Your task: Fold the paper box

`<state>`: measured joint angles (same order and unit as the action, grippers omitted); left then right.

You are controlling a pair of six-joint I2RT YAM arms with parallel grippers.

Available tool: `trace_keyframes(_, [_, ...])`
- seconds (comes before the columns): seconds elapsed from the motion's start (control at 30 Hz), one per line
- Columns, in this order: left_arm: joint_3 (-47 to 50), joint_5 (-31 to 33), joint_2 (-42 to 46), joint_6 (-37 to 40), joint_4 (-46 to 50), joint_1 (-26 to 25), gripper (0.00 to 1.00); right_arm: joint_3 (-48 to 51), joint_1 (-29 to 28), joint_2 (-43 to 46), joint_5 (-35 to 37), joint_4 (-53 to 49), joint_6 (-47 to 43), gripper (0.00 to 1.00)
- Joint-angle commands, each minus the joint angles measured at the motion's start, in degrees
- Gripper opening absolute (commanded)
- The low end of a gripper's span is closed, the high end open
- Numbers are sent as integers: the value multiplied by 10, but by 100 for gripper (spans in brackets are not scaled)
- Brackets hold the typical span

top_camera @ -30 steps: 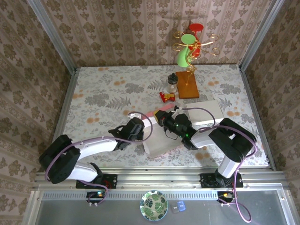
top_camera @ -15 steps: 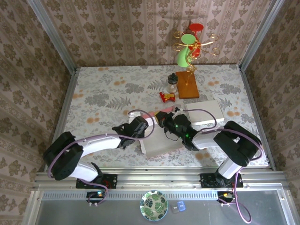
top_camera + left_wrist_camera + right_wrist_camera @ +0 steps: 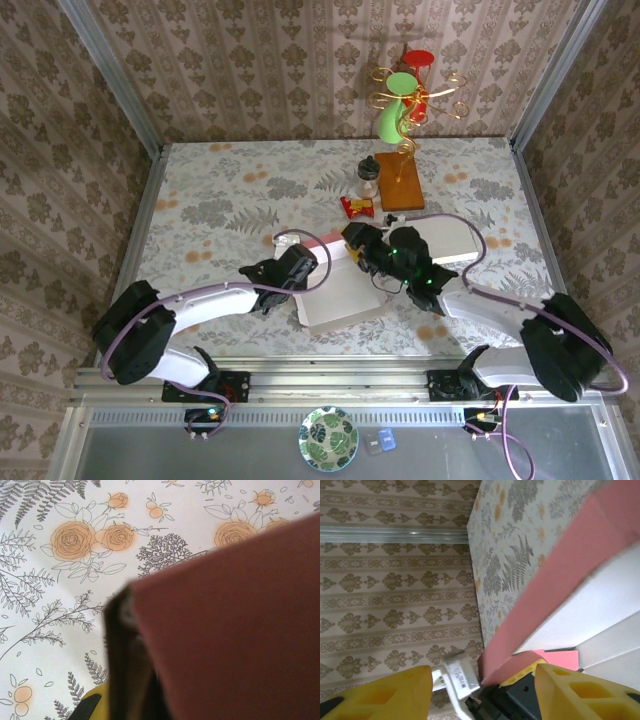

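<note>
Pink outside, white inside: paper box (image 3: 340, 295) on the near middle of the table (image 3: 220, 200), between the two arms, white face up. Long axis roughly left to right, slightly tilted, with a pink flap (image 3: 322, 243) raised along the far edge.

Left gripper (image 3: 297, 270) at the box's left end, jaws together on the thin card there. From the left wrist, pink card (image 3: 235, 630) hard against one dark finger (image 3: 116, 650); reads as a pinch, not a mere touch.

Right gripper (image 3: 358, 245) at the far edge, just past the middle. Yellow fingers (image 3: 380, 692) spread apart, one on each side of the pink flap (image 3: 560, 565), still opening. Cannot tell whether either finger touches the card. White panels just beside the flap, on the near side.

Both arms about equally close, each at its own edge: left one anchoring, right one free. Bulk of the box toward the bases from the right fingers, flap running along the long axis. Next fold probably calls for taking or pushing that flap over its crease, across the short way, against the left-hand hold. Likely risk: card sliding or buckling if pushed off the crease line.
</note>
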<state>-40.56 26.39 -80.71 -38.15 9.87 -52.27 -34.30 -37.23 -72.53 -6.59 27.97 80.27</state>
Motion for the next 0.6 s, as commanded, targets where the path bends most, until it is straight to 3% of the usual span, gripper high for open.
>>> trace_keyframes(0.0, [-16,7,18,35,0,9,0,-34,15,51,-28,-115,-70,62])
trace_keyframes(0.17, [-22,-23,29,71,-11,21,0,-46,72,109,-62,-202,-107,62])
trace_keyframes(0.3, [-24,-87,43,94,-26,48,0,-56,139,146,-104,-284,-149,62])
trace_keyframes(0.57, [-44,-322,46,136,-61,130,0,-109,259,164,-212,-422,-295,56])
